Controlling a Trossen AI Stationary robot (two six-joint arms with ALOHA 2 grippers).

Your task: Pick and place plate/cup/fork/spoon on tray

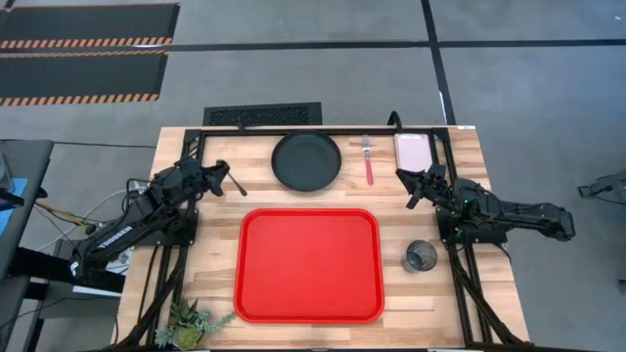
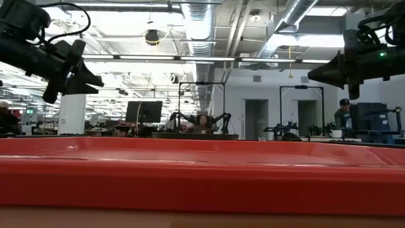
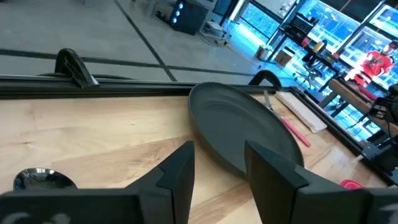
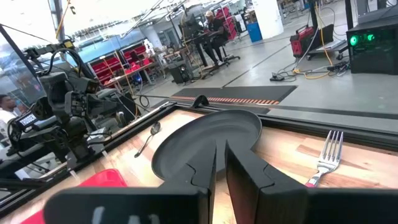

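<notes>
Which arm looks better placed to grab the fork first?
The right one, probably. The right gripper hangs close beside the fork, while the left gripper waits beyond the plate, nearer the spoon.

The red tray (image 1: 308,266) lies empty at the table's near middle. Beyond it sits the black plate (image 1: 306,161), the fork (image 1: 369,161) to its right, the spoon (image 4: 147,139) to its left; the cup (image 1: 421,256) stands right of the tray.
</notes>
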